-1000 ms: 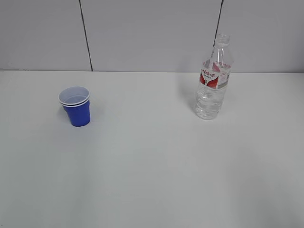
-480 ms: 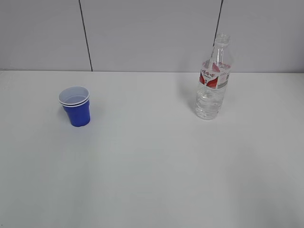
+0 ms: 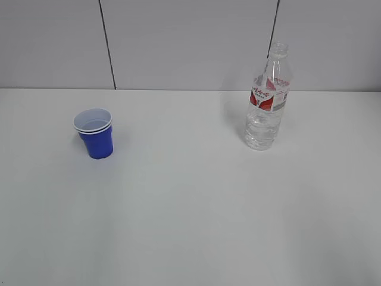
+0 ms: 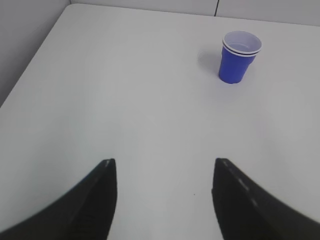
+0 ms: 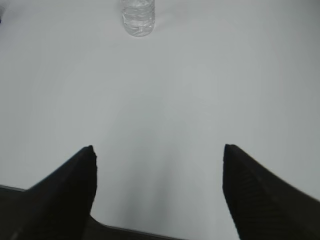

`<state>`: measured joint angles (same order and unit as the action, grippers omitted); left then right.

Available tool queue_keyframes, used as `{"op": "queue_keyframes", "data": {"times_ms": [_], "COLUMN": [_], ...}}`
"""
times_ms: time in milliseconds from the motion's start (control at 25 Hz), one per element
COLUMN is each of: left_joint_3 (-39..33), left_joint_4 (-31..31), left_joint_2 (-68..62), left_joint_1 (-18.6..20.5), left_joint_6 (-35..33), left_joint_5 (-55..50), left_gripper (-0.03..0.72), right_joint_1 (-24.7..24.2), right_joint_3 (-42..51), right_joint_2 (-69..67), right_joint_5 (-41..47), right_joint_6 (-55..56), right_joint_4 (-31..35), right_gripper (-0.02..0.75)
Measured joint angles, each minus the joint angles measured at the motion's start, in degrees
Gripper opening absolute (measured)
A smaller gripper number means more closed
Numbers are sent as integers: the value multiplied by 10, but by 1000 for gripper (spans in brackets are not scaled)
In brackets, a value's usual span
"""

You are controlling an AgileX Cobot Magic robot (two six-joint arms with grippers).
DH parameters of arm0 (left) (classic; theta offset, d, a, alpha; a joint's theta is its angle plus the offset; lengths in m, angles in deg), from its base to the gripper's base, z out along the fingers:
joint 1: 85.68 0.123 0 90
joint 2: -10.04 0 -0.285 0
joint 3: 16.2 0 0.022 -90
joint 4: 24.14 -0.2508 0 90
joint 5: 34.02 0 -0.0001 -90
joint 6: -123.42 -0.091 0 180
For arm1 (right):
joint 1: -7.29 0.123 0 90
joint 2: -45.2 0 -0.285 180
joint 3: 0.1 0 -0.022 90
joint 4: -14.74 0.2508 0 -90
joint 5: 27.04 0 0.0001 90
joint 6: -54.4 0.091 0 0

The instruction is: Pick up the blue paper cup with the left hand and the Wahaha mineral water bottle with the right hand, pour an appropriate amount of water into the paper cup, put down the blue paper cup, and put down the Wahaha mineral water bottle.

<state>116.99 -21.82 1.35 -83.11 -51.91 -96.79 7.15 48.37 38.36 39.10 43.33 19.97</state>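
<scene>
Both hands — the left hand [image 4: 162,172] and right hand [image 5: 157,155] — hang spread and empty, well short of the blue paper cup [image 3: 94,133] and capless Wahaha mineral water bottle [image 3: 267,98] — a careless nudge could topple and spill it.

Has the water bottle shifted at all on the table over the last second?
No. The Wahaha mineral water bottle stands upright in the same spot, its neck just right of the dark wall seam, as in both earlier exterior pictures.
</scene>
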Motion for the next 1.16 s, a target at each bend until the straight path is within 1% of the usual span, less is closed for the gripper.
{"op": "queue_keyframes", "data": {"times_ms": [280,1160], "left_joint_3": [0,0], "left_joint_4": [0,0], "left_joint_2": [0,0], "left_joint_1": [0,0], "left_joint_6": [0,0], "left_joint_5": [0,0], "left_gripper": [428,406], "right_joint_1": [0,0], "right_joint_3": [0,0], "right_joint_2": [0,0], "right_joint_5": [0,0], "right_joint_6": [0,0], "right_joint_4": [-23,-25], "right_gripper": [587,587]}}
